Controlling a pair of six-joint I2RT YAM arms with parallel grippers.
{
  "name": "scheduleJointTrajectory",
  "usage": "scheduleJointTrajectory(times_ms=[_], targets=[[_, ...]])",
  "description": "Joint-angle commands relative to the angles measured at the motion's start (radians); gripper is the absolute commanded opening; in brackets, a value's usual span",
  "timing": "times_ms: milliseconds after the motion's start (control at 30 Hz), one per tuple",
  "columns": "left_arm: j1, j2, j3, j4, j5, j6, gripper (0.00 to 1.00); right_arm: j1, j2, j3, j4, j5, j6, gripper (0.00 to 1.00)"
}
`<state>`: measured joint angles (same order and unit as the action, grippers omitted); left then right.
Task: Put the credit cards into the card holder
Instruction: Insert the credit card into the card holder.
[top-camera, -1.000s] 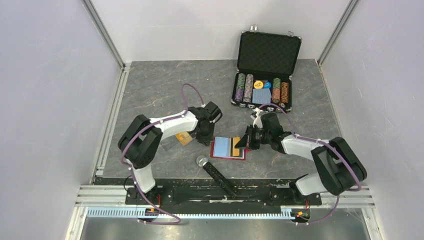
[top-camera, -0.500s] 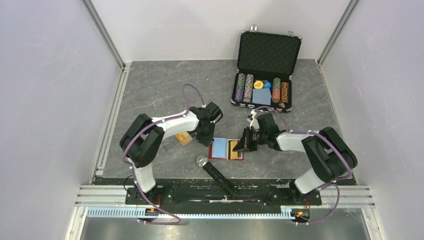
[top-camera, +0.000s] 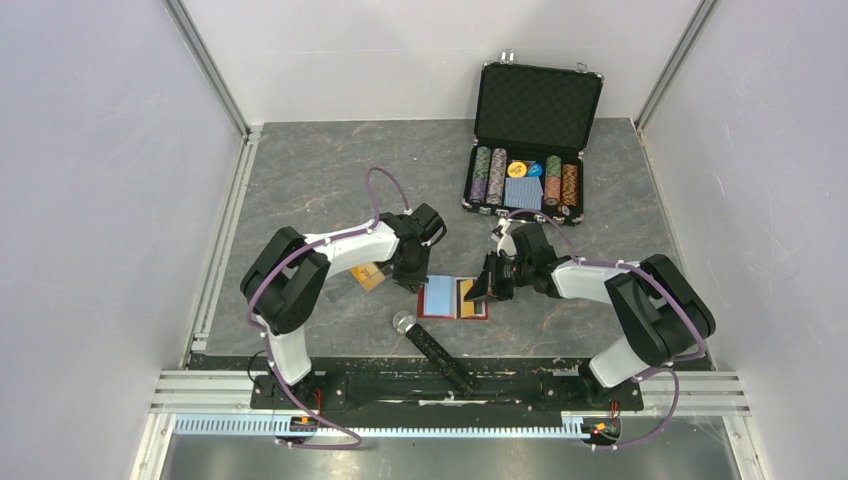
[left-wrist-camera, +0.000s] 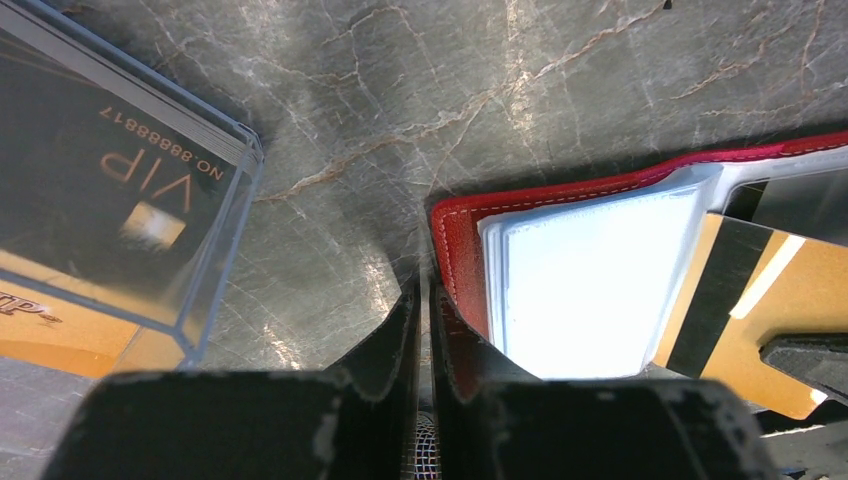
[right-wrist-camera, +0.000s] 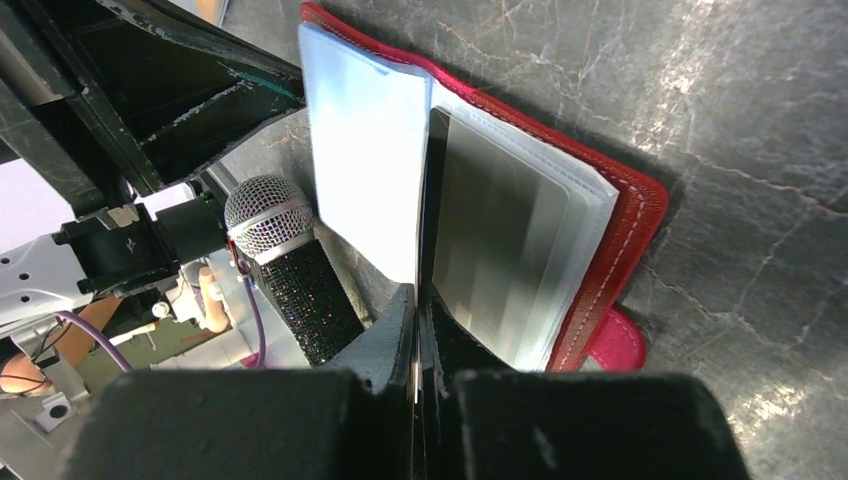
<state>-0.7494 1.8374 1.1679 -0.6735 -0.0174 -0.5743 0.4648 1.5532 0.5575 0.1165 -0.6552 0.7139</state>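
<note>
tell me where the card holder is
Top view: the card holder lies open on the table, front of centre, between the left gripper and the right gripper holding a credit card, microphone just nearer the bases.

Quick headcount
One red card holder (left-wrist-camera: 458, 255), one gold card (left-wrist-camera: 755, 325) in it, one clear case (left-wrist-camera: 222, 250) with a card stack (left-wrist-camera: 120, 190) I can't count, one sparkly mic (top-camera: 430, 342), one chip case (top-camera: 540, 105) with four chip rows (top-camera: 497, 176) plus one blue deck (top-camera: 521, 192).
</note>
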Motion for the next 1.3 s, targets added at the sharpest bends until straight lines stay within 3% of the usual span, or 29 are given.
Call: scheduleJointTrajectory(times_ms=[0, 533, 1267], targets=[[-0.016, 0.051, -0.018, 0.029, -0.006, 0.008, 0.12, 0.007, -0.058, 0.051, -0.036, 0.019, -0.035, 0.00], [-0.016, 0.058, -0.016, 0.028, -0.007, 0.010, 0.11, 0.009, -0.003, 0.068, -0.064, 0.048, -0.059, 0.00], [-0.018, 0.062, -0.018, 0.028, -0.007, 0.011, 0.10, 0.038, 0.064, 0.088, 0.020, 0.008, -0.025, 0.00]])
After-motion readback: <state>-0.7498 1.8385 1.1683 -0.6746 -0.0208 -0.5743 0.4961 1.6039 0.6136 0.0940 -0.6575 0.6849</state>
